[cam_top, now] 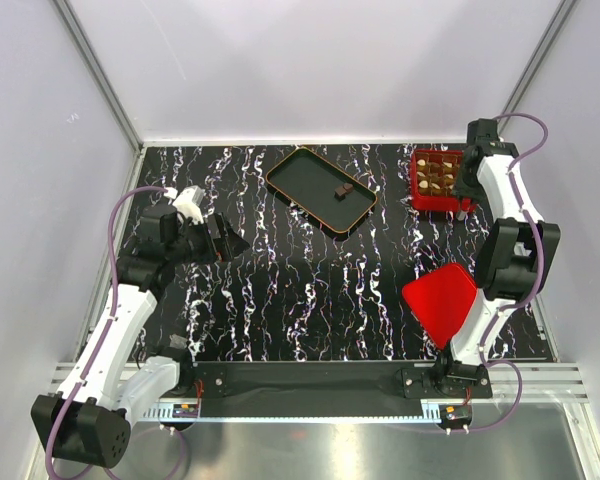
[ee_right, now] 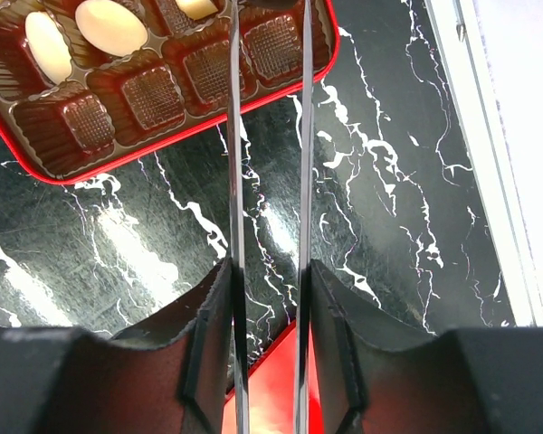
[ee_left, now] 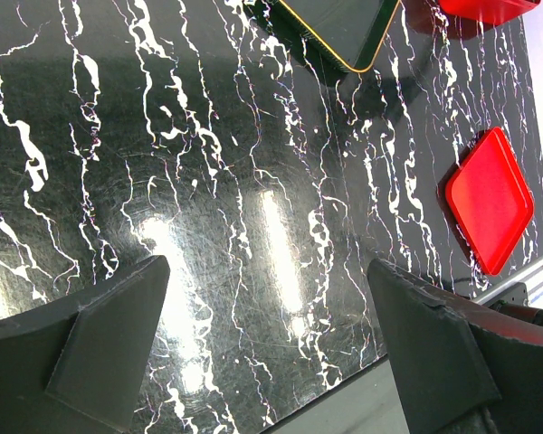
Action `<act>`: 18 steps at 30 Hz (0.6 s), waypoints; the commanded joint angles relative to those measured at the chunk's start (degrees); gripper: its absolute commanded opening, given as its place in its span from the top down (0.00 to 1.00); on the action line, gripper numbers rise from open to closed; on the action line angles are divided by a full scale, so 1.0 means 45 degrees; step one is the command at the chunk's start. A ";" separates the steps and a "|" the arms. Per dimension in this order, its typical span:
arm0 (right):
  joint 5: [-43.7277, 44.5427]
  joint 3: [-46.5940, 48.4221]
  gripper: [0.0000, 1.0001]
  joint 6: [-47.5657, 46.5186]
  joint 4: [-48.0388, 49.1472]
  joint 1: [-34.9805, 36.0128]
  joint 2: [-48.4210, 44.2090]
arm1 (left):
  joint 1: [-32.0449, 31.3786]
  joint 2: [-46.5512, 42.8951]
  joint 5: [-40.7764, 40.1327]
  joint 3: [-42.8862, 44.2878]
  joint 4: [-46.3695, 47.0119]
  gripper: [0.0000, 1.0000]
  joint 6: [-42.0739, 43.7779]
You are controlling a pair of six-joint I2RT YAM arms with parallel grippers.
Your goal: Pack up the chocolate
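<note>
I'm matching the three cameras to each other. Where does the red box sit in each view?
Top external: box at the far right of the table.
Left wrist: only a red strip of it, cut off by the top edge, right of centre.
Right wrist: upper left, with chocolates inside.
Shared landmark: the flat red lid, clear in the top and left wrist views.

chocolate [cam_top: 436, 180] mostly in box [cam_top: 417, 196], apparently

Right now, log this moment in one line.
left gripper open, empty | right gripper at red box, grip unclear | two chocolates in black tray
</note>
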 commanded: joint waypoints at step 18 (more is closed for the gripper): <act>-0.0621 0.1236 0.50 0.0189 0.0246 0.0022 -0.0386 | 0.0031 -0.0053 -0.0127 0.0063 0.0436 0.01 0.0230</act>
